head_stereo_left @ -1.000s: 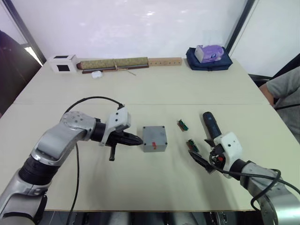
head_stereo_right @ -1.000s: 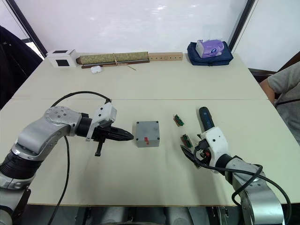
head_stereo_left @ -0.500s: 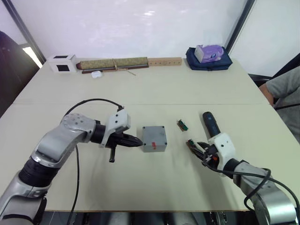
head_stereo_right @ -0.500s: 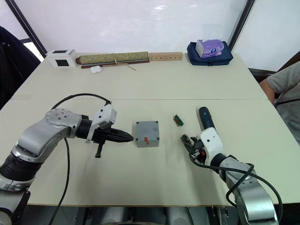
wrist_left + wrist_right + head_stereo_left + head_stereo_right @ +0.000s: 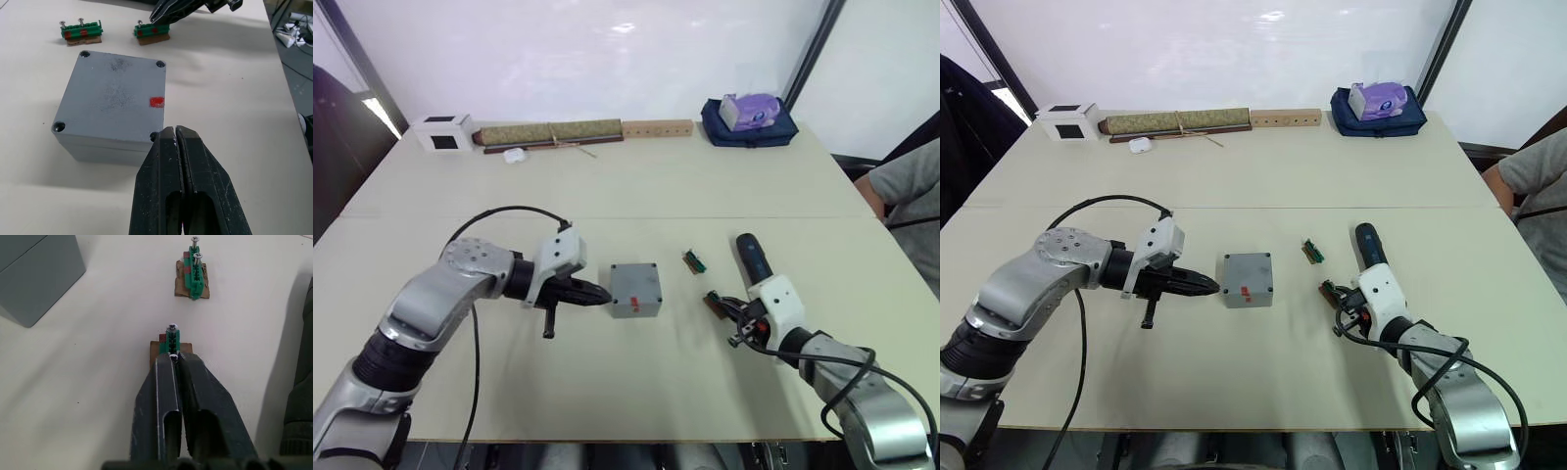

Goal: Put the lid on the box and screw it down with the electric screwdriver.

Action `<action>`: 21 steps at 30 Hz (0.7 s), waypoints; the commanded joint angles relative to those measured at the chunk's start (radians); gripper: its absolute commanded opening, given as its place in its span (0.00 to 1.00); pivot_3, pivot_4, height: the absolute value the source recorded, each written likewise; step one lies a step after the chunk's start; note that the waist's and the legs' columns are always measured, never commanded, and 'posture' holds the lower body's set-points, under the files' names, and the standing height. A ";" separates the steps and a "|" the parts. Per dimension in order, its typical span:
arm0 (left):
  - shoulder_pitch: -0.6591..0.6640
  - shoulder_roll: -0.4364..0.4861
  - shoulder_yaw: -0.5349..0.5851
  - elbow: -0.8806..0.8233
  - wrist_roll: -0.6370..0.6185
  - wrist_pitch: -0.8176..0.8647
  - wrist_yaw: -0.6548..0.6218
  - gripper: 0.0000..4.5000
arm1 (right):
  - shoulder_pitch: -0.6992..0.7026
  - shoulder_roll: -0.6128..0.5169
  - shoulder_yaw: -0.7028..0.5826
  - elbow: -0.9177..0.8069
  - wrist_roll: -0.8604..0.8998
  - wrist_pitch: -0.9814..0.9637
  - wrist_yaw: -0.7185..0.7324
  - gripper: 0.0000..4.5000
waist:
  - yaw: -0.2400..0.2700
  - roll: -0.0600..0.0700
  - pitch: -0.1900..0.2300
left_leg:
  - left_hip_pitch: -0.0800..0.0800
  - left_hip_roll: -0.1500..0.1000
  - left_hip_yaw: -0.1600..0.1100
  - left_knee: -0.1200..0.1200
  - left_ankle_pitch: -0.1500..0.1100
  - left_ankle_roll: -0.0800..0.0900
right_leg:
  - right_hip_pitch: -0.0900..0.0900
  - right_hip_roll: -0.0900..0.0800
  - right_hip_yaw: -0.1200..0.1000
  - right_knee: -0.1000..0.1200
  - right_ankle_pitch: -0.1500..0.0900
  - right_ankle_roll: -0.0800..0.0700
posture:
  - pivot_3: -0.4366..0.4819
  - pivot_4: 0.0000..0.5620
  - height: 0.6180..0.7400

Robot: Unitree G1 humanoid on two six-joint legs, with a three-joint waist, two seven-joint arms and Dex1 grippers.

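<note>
The grey box [image 5: 636, 289] sits mid-table with the lid [image 5: 115, 95] lying on top, a screw hole at each corner and a red sticker near one edge. My left gripper [image 5: 600, 294] is shut and empty, its tips just off the box's left side, close to a corner hole in the left wrist view. My right gripper [image 5: 172, 357] is shut at the near end of a green screw holder [image 5: 714, 300], with a small silvery screw head pinched between the tips. The electric screwdriver [image 5: 754, 257] lies on the table just right of that holder.
A second green screw holder [image 5: 695, 260] lies between box and screwdriver. Along the far edge stand a white cube [image 5: 442, 132], a rolled mat [image 5: 553, 131], a wooden bar [image 5: 658, 127] and a blue bag [image 5: 749, 122]. A person [image 5: 901, 186] sits at the right.
My right gripper has moved forward onto the near green holder and gone from open to shut. The left arm and the box have stayed put.
</note>
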 commanded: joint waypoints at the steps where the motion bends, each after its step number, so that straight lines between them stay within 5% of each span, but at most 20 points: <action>1: -0.001 0.001 0.012 -0.033 -0.012 -0.005 0.005 0.00 | 0.012 -0.004 0.003 -0.020 0.012 -0.016 -0.005 0.01 | 0.000 0.000 0.000 | 0.000 0.000 0.000 0.000 0.000 0.000 | 0.000 0.000 0.000 0.000 0.000 0.000 | 0.48 0.27 1.00; 15: -0.011 -0.030 0.054 0.077 -0.023 -0.006 0.037 0.00 | -0.009 -0.018 -0.062 -0.140 0.114 0.038 -0.022 0.01 | 0.000 0.000 0.000 | 0.000 0.000 0.000 0.000 0.000 0.000 | 0.000 0.000 0.000 0.000 0.000 0.001 | 0.48 0.27 1.00; 21: -0.041 -0.012 0.092 0.151 -0.020 -0.002 0.044 0.00 | -0.213 -0.019 -0.009 -0.170 0.172 0.076 -0.031 0.01 | -0.005 0.000 0.000 | 0.000 0.000 0.000 0.000 0.000 0.000 | -0.001 0.001 0.000 0.000 0.001 0.001 | 0.48 0.27 1.00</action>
